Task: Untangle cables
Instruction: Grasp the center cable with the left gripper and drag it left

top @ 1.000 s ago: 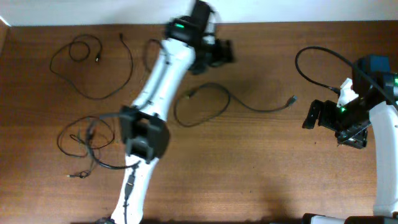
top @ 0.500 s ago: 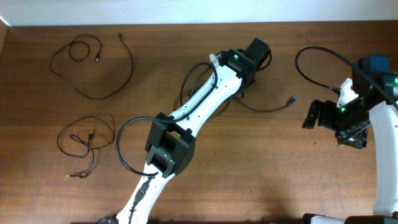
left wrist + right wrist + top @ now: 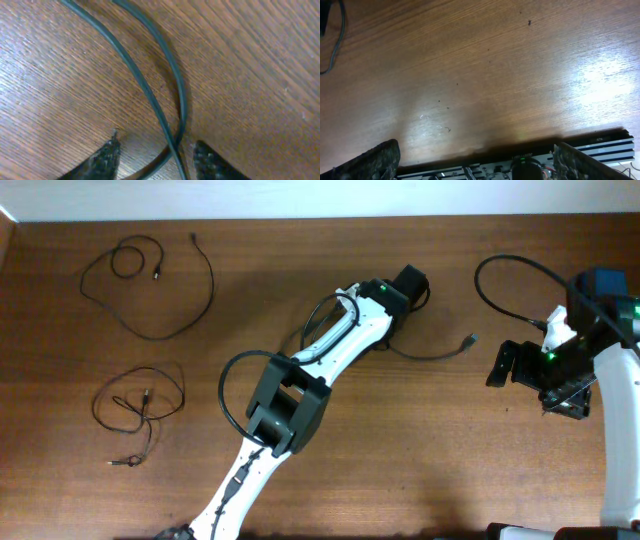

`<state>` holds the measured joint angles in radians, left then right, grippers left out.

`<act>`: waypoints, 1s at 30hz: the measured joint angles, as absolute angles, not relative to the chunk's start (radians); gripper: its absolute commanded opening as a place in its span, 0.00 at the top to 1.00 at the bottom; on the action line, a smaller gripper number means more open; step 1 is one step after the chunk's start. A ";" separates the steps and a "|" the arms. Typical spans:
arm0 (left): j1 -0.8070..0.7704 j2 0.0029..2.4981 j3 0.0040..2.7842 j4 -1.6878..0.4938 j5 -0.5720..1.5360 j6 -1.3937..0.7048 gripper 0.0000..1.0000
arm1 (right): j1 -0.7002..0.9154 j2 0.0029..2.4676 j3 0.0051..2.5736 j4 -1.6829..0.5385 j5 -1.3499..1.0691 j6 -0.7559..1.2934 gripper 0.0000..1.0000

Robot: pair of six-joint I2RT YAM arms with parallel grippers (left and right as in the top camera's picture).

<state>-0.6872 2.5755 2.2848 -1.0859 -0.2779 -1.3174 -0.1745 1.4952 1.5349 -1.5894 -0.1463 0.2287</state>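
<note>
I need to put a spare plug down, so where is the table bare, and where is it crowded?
In the overhead view, bare wood lies lower middle, between the left arm and the right gripper, and along the top between the looped cable and the left gripper. The left side is crowded: that loop and a tangled cable.

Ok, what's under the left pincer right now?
Two strands of the black cable cross on the bare table, between the open tips of the left pincer. Overhead, the left arm covers that loop; only the tail running to its plug shows.
</note>
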 measured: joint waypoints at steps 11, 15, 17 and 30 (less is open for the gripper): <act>-0.554 2.593 2.308 -1.155 -0.295 -1.203 1.00 | -0.175 1.495 1.535 -1.589 -0.146 0.229 0.02; -0.309 2.593 2.317 -1.266 -0.249 -1.177 1.00 | -0.175 1.495 1.535 -1.589 -0.146 0.228 0.01; -0.255 2.592 2.320 -1.310 -0.210 -1.174 1.00 | -0.175 1.495 1.535 -1.589 -0.146 0.229 0.02; -0.155 2.589 2.326 -1.434 0.040 -1.165 0.01 | -0.175 1.495 1.535 -1.589 -0.146 0.229 0.02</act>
<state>-0.1547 2.5893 2.3264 -1.4342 0.0399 -1.1652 -0.1745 1.4952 1.5349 -1.5890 -0.1463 0.2287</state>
